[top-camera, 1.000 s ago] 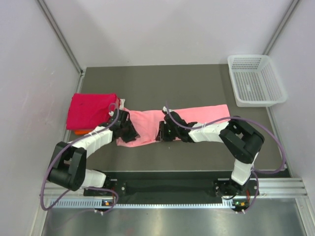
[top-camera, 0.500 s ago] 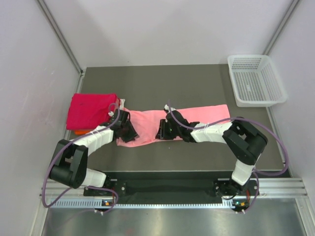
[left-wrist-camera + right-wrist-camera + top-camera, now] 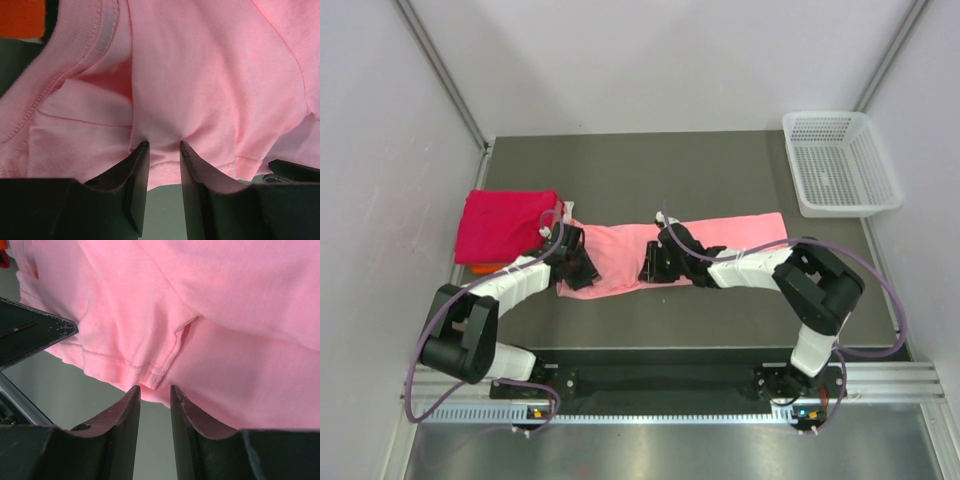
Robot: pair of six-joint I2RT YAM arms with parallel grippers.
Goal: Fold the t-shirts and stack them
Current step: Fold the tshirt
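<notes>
Dark tabletop (image 3: pixel 720 170) as the ground, with a white mesh basket (image 3: pixel 840 162) at the far right corner, well apart from the work. Stretched left to right across the middle: the salmon-pink t-shirt (image 3: pixel 740 228), a long flat band, not yet folded to a rectangle. Just beside its left end: the magenta-red folded shirt (image 3: pixel 505 225), resting on an orange one (image 3: pixel 483 267) that shows only as a sliver beneath. Down at the near edge of the pink cloth, toward its left half: left pincer (image 3: pixel 164 145) part open at the hem, with no cloth pinched in the narrow gap between the jaws. Right pincer (image 3: pixel 155 388) nearly together at a stitched hem corner, but cannot tell whether really biting the cloth or only lying against it. Judged as the start of a fold, near edge to be carried over. Likely to go wrong from here: slipping out on the right side if held by too little hem, leaving a skewed, one-sided fold; dragging the whole band instead of turning it if raised too low; catching only the top layer where doubled; nudging the magenta-red stack if swung too far left.
</notes>
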